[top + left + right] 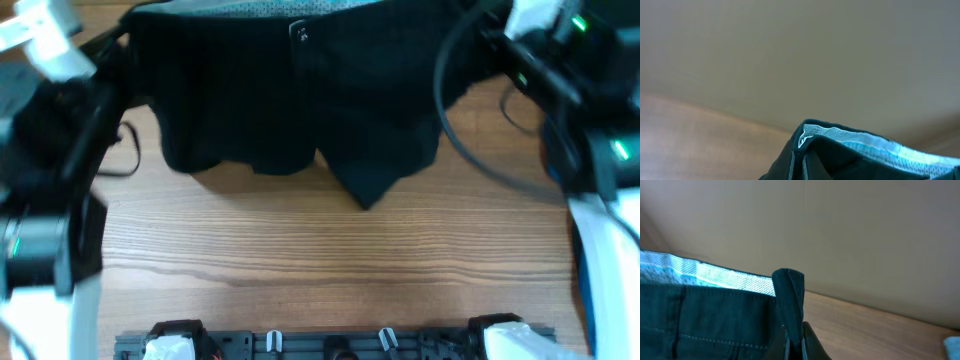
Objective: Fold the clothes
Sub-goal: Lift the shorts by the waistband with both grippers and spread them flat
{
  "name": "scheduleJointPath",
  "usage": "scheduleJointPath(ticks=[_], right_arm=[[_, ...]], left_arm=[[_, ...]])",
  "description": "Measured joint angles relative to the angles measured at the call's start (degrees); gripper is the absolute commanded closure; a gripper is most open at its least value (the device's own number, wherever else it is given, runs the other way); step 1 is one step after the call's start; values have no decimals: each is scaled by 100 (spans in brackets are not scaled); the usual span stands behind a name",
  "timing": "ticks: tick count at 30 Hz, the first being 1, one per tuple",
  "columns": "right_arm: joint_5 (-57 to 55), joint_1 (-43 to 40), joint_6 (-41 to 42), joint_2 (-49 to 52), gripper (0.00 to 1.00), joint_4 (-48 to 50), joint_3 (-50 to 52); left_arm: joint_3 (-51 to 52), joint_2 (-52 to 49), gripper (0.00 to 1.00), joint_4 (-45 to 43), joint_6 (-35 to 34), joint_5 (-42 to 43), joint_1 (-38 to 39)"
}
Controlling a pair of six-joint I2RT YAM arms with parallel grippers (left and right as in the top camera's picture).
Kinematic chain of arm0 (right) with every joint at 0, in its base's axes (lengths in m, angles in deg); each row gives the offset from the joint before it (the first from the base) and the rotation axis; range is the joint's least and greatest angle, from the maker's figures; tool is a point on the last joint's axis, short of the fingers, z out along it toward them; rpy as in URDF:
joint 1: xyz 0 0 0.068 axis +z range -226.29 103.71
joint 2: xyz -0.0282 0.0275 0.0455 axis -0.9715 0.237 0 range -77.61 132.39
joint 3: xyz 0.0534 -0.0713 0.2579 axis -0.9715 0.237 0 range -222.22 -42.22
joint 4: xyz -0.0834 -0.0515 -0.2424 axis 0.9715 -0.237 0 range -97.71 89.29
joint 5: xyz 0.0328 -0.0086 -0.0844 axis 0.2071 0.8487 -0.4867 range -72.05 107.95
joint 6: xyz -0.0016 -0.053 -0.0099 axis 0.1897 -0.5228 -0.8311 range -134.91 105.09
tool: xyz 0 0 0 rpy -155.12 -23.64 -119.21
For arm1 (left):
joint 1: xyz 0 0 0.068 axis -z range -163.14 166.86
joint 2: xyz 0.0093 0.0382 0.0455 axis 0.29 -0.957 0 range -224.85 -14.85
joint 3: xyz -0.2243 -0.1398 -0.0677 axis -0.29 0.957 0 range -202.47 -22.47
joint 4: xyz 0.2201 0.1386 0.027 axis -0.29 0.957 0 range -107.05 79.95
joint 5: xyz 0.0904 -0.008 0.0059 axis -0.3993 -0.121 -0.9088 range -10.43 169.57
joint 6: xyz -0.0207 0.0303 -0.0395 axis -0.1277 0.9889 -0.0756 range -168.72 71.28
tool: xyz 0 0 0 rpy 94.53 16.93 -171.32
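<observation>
— where are the black shorts (290,100)?
— stretched in the air above the wooden surface (320,250), waistband (250,10) away from me, both legs hanging down on my side of the waistband.
— and your tools?
— my left tool (122,50) is pinched shut on the waistband's left corner, my right tool (488,42) on its right corner. the pale lining (715,277) shows just beside each grip.
— how will it handle?
— light and limp, i'd say. it sags below the waistband, and the right leg's hem hangs in a point. thin cloth can slip from a small pinch, so i'd hold the thick waistband seam, not the legs.
</observation>
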Motion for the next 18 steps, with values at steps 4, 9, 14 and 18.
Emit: scheduleJointPath(ticks=[4, 9, 14, 18], right_arm=[[-61, 0, 59, -1154, 96, -614, -2], [-79, 0, 267, -2037, 96, -1123, -2], [-76, 0, 389, -2398, 96, -1438, -7], [-81, 0, 409, -1980, 96, -1497, -7]], left_arm=[[-116, 953, 96, 289, 129, 101, 7], [-127, 1816, 96, 765, 236, 127, 11], [-157, 2153, 96, 1051, 280, 131, 9], [-190, 1676, 96, 1303, 293, 109, 11]])
